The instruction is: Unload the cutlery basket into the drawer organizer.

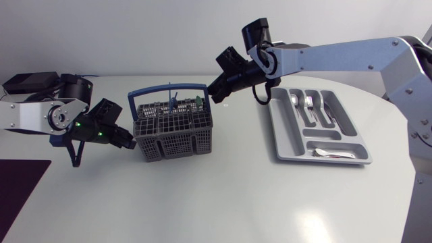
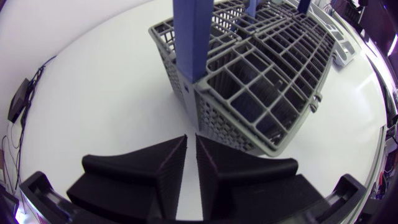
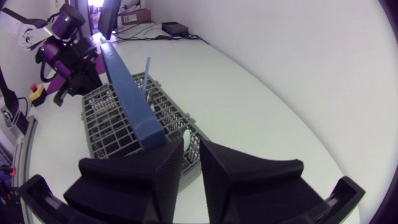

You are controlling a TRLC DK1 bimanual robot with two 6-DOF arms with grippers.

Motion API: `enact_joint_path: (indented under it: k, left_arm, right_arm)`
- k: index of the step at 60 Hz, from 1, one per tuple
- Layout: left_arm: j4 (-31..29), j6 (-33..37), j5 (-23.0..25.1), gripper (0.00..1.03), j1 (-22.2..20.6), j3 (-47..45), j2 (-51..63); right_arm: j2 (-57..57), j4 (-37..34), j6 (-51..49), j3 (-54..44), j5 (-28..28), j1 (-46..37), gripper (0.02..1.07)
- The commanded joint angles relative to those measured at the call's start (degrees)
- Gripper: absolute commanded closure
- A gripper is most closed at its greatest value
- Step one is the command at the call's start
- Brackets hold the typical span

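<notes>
White table [image 1: 229, 202] is carrying everything: left gripper [image 1: 128, 140] fingers are sitting almost together, empty, just beside the grey cutlery basket [image 1: 173, 131]; right gripper [image 1: 216, 93] fingers, likewise almost together, are hovering near its blue handle [image 1: 169, 88]; farther right, the drawer organizer [image 1: 282, 138] is holding some cutlery [image 1: 329, 154].

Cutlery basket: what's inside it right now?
A thin blue utensil handle stands up inside the cutlery basket, with something green near the rim. The grid walls hide the lower parts and whatever lies deeper.

No legible text, label, number or sign on anything in view.
</notes>
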Motion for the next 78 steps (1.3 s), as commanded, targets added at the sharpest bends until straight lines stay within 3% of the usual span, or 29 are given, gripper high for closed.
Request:
enact_joint_path:
  k: [1,8,28,38,47,56,68,78]
  left_arm:
    - [1.1,0.5,0.1,0.84,-0.5,2.3,2.0]
    - [2.4,0.1,0.2,0.84,-0.9,3.7,3.3]
    - [3.2,-0.4,0.4,0.84,-1.3,9.9,7.7]
    - [3.2,-0.8,0.5,0.84,-1.8,13.6,9.7]
    - [0.6,0.1,0.9,0.84,0.1,13.8,6.5]
    - [-6.2,10.4,1.7,0.84,3.3,8.8,-1.4]
    - [-11.7,26.2,1.6,0.84,3.0,-4.3,-12.1]
    - [-12.0,29.3,1.7,0.84,0.7,-8.1,-12.8]
  right_arm:
    - [-1.5,-1.8,0.5,-1.2,-2.7,-0.1,0.93]
    - [-4.9,-2.6,-0.5,-5.5,-6.0,0.1,0.93]
    - [-15.8,-4.5,-2.3,-18.8,-6.2,5.7,0.93]
    - [-21.8,-2.7,-2.0,-26.1,-0.8,9.0,0.93]
    - [-24.3,-1.7,-1.7,-28.2,2.0,5.3,0.93]
    - [-25.7,-1.2,-1.4,-30.8,2.6,1.4,0.93]
    - [-23.7,1.1,-2.1,-33.3,3.2,-0.4,0.93]
    - [-19.5,2.1,-2.1,-31.5,3.1,-1.0,0.93]
